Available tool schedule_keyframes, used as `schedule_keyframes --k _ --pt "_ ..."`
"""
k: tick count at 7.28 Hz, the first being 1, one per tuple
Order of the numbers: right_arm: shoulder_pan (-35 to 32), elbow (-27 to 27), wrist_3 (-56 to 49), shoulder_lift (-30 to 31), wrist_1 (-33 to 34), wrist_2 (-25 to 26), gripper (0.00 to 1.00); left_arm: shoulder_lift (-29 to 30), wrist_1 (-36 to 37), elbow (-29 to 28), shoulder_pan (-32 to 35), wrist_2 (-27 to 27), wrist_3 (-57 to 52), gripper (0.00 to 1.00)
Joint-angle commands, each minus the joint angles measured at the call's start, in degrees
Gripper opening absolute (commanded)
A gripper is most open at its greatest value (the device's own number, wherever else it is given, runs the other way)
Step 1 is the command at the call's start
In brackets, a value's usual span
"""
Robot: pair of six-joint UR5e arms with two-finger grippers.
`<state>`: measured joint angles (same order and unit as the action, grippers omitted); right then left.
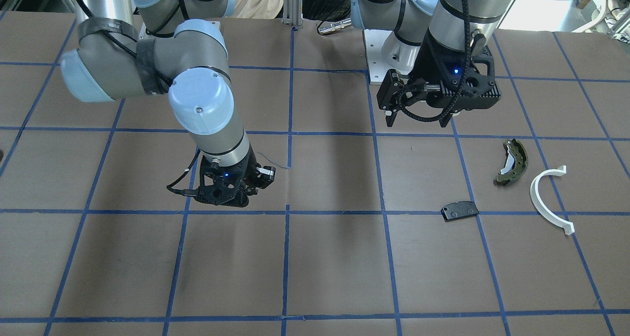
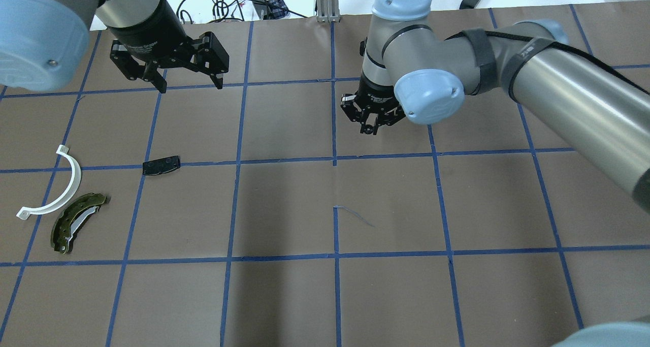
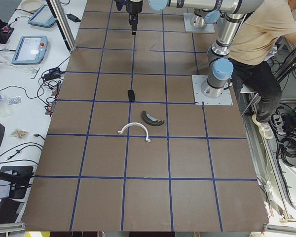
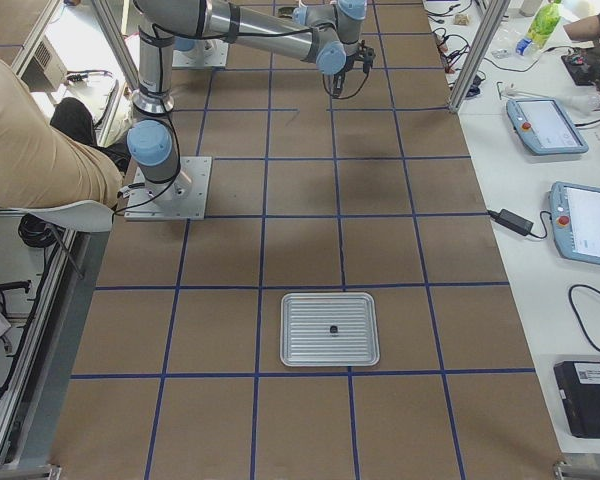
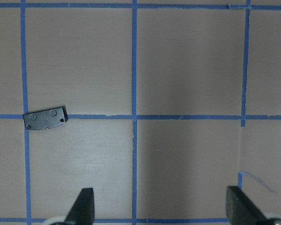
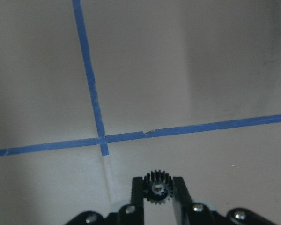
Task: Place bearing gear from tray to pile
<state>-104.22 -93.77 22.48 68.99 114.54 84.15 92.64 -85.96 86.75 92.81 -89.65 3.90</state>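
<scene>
Pinching small black toothed bearing gear (image 6: 156,189), silver hub, between right fingers (image 6: 138,198).

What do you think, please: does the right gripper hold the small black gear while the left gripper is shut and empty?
Not quite: the left gripper is open, not shut; the left wrist view shows its fingers wide apart and empty. The right gripper does hold the gear.
</scene>
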Motion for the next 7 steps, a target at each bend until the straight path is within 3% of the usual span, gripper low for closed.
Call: schedule_keyframes --k 1,7 --pt "-2.6 -6.0 4.9 -2.0 10.9 -2.4 0.00 0.0 0.0 0.0 0.0 0.0 0.0 1.00" --pt "-8.2 -8.5 11.7 -5.3 12.9 -2.4 0.00 0.6 0.2 1.7 -0.7 0.5 -0.7 1.00"
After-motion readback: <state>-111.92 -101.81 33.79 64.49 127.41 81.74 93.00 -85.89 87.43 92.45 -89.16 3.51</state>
